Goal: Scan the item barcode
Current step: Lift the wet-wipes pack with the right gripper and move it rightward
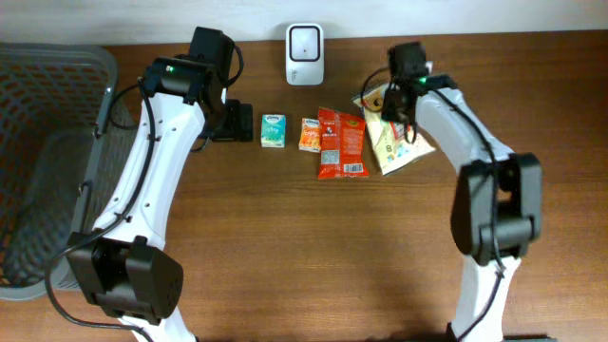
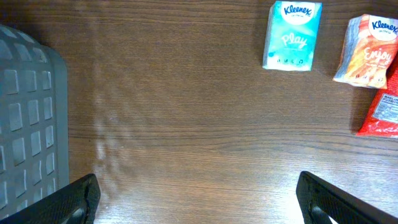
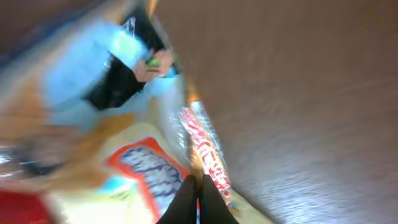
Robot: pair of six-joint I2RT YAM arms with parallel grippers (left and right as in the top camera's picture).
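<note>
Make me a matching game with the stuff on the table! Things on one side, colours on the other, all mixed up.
Things:
1. Kleenex Play pack
2. Kleenex Enjoy pack
3. scanner
4. basket

Colours:
A. grey
B. orange
C. white
D. teal

Pairs: 1-D, 2-B, 3-C, 4-A

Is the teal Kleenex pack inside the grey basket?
No, the teal Kleenex pack lies on the bare wooden table, well apart from the grey basket.
</note>
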